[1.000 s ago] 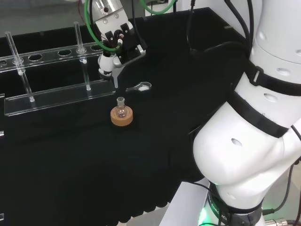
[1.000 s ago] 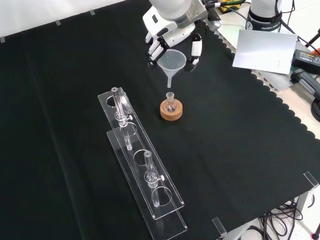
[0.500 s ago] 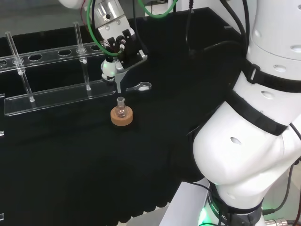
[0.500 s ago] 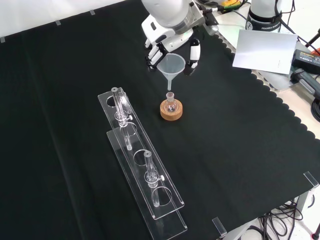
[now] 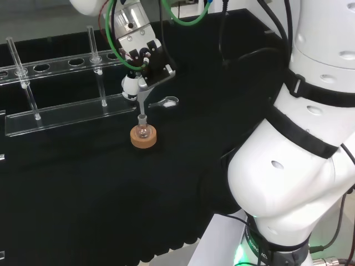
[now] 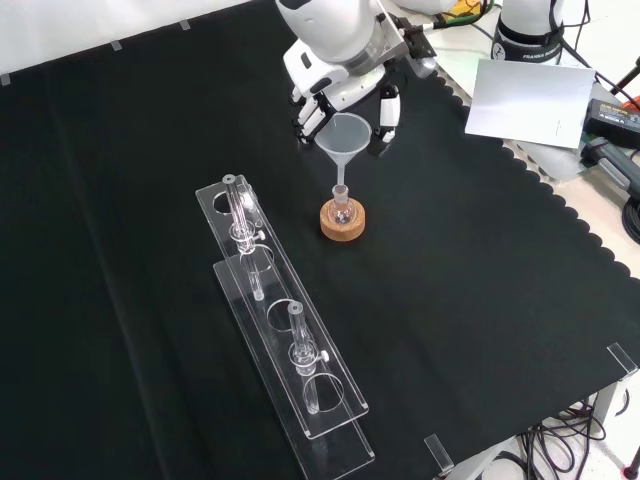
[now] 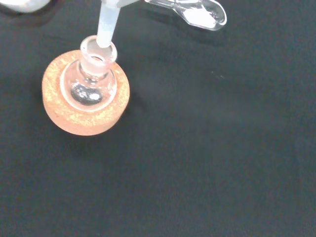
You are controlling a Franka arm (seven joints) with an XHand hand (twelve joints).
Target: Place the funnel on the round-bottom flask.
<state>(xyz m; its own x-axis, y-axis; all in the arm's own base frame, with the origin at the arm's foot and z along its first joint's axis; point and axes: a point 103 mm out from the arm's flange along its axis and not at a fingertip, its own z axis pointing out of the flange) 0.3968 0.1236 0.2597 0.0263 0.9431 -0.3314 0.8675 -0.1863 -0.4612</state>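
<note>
Cloth [image 6: 480, 300] of matte black covers the bench, its far right edge in the front view cut in small scallops. Largest of the ware is a clear plastic rack [image 6: 285, 345], two long flat tiers with round holes, lying diagonally toward the cloth's front-left part in the front view and carrying slim glass test tubes [image 6: 300, 350] upright. Above the cloth's middle, toward its far edge in that view, hangs the hand [image 6: 340, 85], black and white, its fingers [image 6: 386, 108] curled about the rim of the funnel [image 6: 343, 140]. That funnel is translucent, a smooth cone narrowing to a thin straight stem, held upright; in the wrist view the stem's tip sits at the mouth of the flask's neck, just entering it. Beneath it stands the round-bottom flask [image 7: 89, 84], a small clear glass bulb with a short, thick-lipped neck. It rests in a cork ring [image 6: 343, 222], grainy and tan, flat on the cloth. Just beyond, in the head view, lies a small clear spoon-shaped piece [image 5: 166, 102].
</note>
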